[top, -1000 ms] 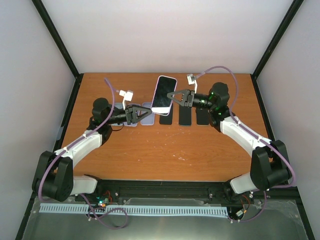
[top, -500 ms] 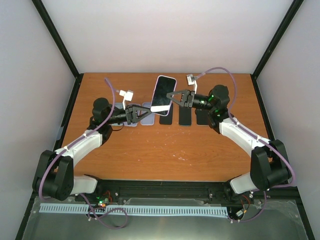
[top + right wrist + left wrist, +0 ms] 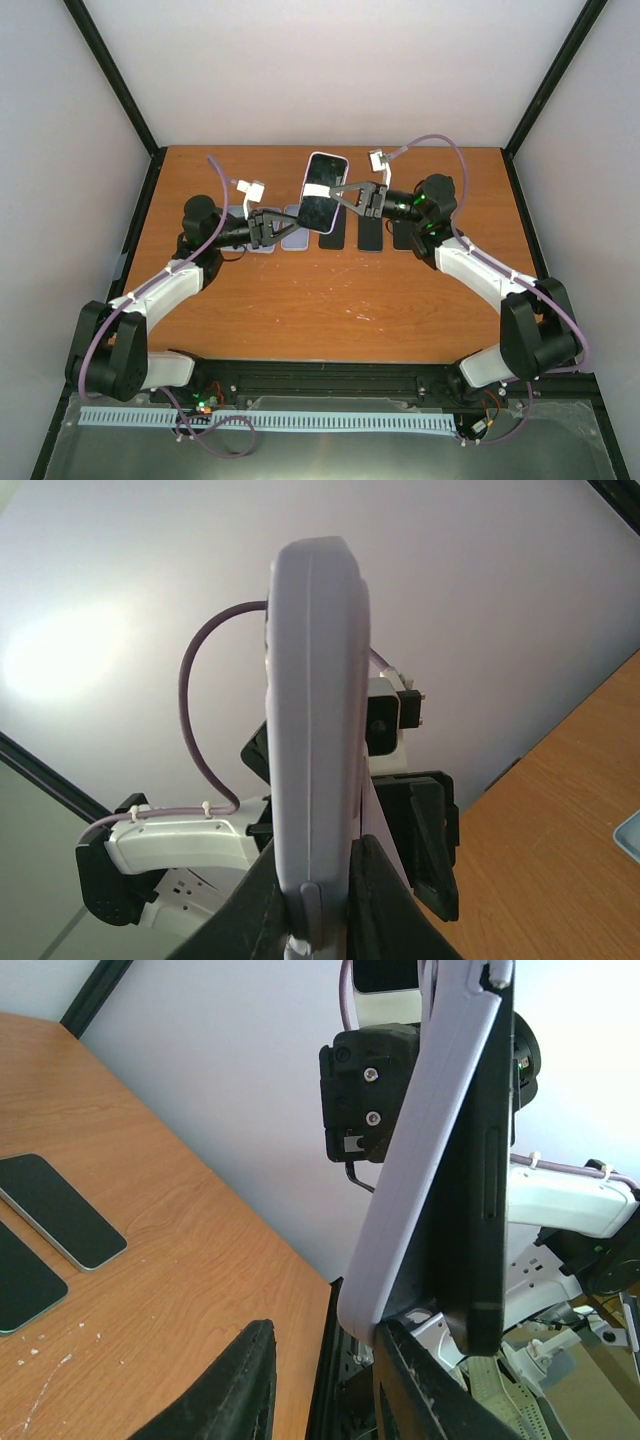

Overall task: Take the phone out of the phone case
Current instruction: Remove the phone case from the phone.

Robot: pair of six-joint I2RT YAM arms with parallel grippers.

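Observation:
The phone [image 3: 323, 192], dark-screened, sits in a lilac phone case [image 3: 315, 710] and is held up off the table, tilted. My right gripper [image 3: 347, 194] is shut on the case's right edge; in its wrist view the case stands edge-on between the fingers [image 3: 262, 905]. In the left wrist view the black phone [image 3: 478, 1160] shows proud of the lilac case [image 3: 420, 1170] along one side. My left gripper [image 3: 325, 1338] is open just below the case's lower corner, which rests by its right finger [image 3: 420, 1390]. In the top view the left gripper [image 3: 283, 226] is at the phone's lower left.
Several dark phones [image 3: 371, 235] lie flat in a row across the middle of the wooden table [image 3: 320, 300], with three pale phone cases by the left gripper. Two of them [image 3: 62, 1225] show in the left wrist view. Black frame posts stand at the table's corners.
The right gripper has shifted the cased phone slightly left and tilted it, so the white reflection on its screen has moved from the lower end to the middle. The left gripper has stayed where it was.

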